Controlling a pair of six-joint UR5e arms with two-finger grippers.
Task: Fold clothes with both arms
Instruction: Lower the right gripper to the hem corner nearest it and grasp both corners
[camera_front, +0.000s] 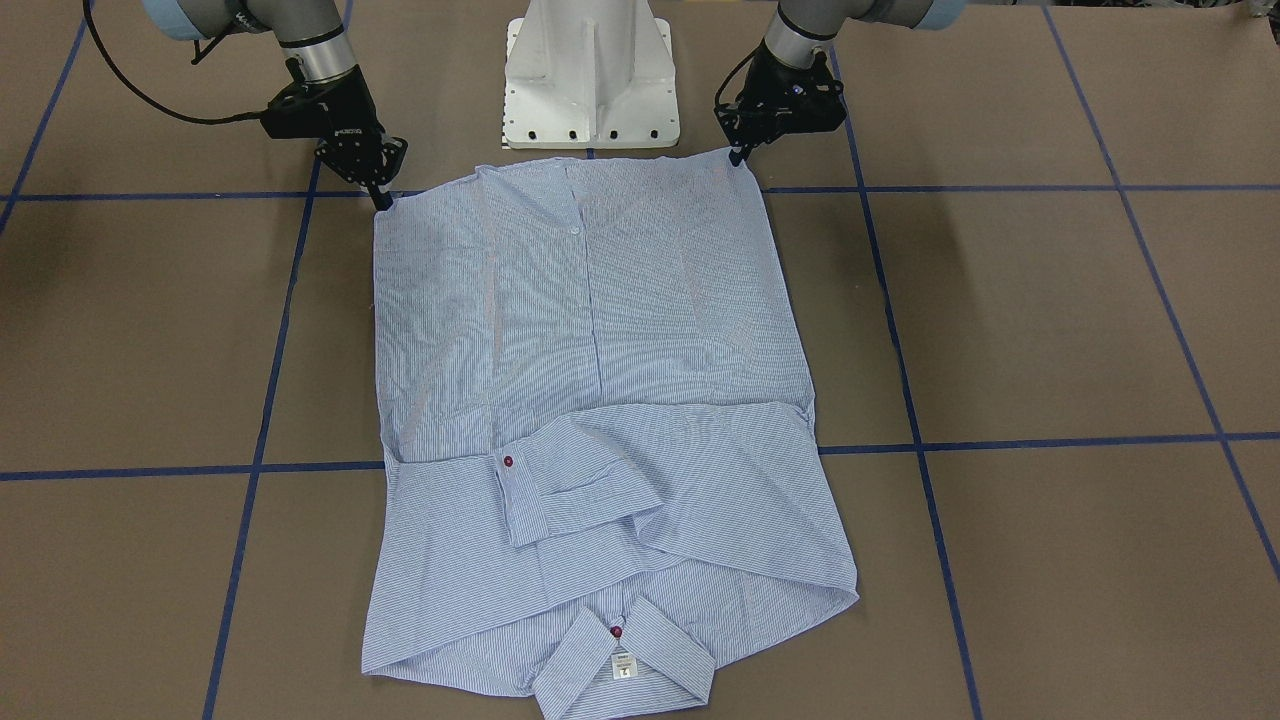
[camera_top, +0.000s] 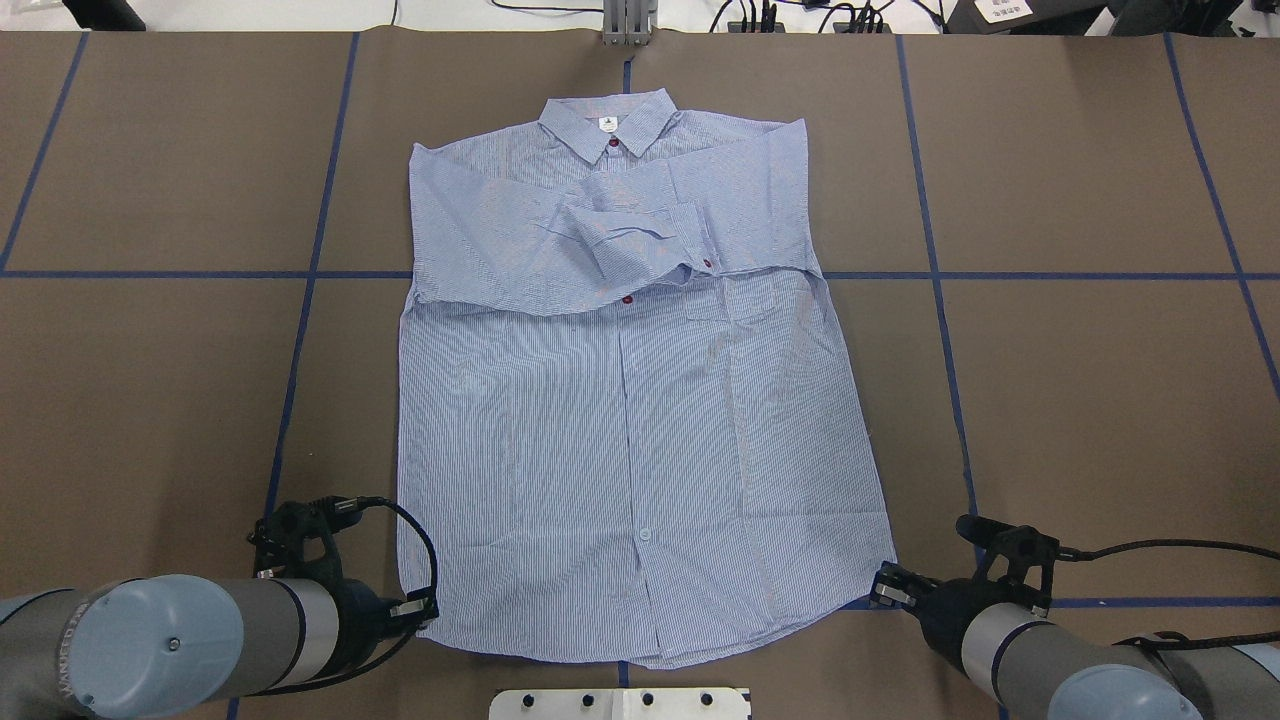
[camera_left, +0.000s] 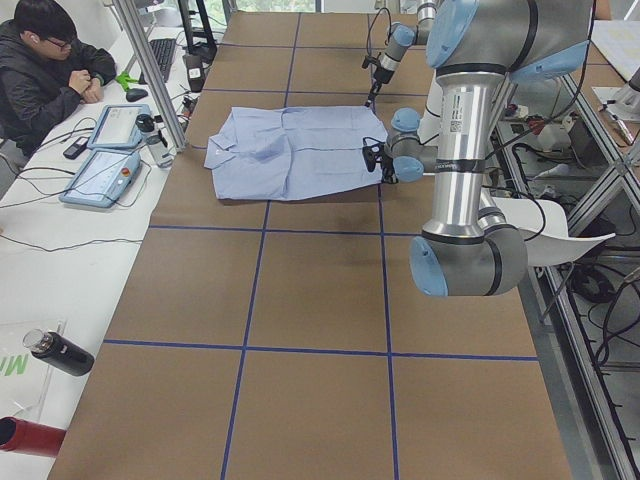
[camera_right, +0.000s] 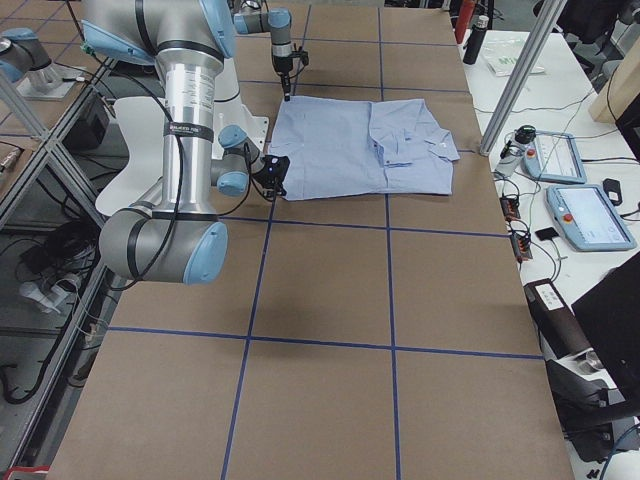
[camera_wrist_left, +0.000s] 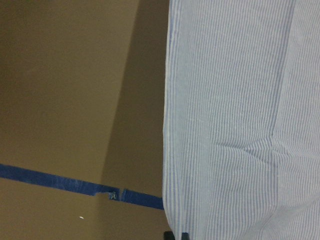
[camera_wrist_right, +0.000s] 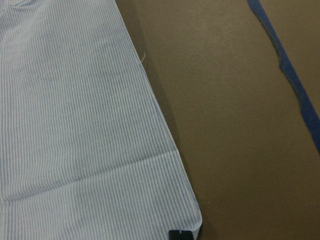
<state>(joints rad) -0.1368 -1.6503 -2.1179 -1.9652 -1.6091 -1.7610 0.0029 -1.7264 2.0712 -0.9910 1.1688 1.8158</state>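
Note:
The light-blue striped shirt lies flat on the brown table, front up. Its sleeves are folded across the chest and its collar points away from the robot. My left gripper is at the shirt's hem corner on its own side, low on the table, and its closed fingertips pinch that corner. My right gripper is at the other hem corner, still closing on the cloth. In the left wrist view the shirt edge runs down to the fingertips. The right wrist view shows the rounded hem corner.
The white pedestal base stands just behind the hem, between the two arms. Blue tape lines cross the table. An operator sits at a side bench with teach pendants beyond the collar end.

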